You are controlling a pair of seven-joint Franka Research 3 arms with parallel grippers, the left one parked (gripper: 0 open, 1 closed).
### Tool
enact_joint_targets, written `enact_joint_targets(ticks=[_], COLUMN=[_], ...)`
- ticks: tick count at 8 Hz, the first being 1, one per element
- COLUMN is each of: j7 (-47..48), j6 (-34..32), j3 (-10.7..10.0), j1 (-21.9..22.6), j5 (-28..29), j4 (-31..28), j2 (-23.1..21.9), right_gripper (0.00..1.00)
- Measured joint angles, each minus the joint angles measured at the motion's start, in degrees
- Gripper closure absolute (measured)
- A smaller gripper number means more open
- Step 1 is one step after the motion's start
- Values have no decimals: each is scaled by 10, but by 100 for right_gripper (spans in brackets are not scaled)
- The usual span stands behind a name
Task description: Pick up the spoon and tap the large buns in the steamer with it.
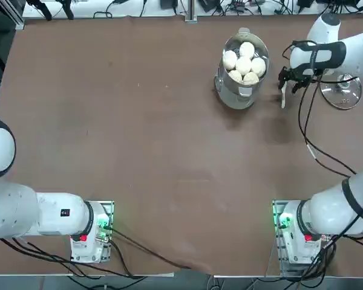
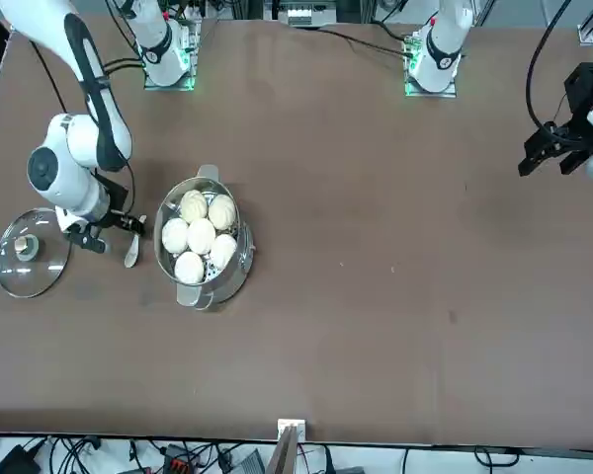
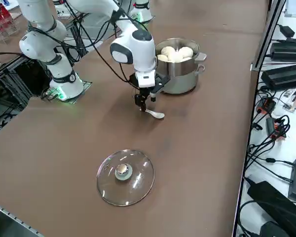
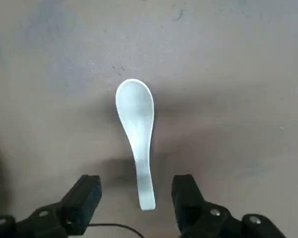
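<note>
Spoon [image 4: 137,134] lay flat on table at frame centre, handle end between spread, empty fingers of right gripper [image 4: 137,198]; likely light, rigid, glazed-slippery, chippable, so best pinched across handle.

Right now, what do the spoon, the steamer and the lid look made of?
Spoon: glossy white, probably ceramic or melamine; smooth with a soft sheen. Steamer: polished metal, likely stainless steel; its wall mirrors the table. Lid: clear glass, the table showing through it, with a metal-looking knob. The right gripper straddles the spoon's handle.
</note>
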Motion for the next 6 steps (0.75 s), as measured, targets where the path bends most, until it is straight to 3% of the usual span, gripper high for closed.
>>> enact_joint_targets(ticks=[6], j7=[-24], j6=[14], j3=[-3], j1=[-7], j5=[0], j4=[0], j2=[28], right_gripper=[23])
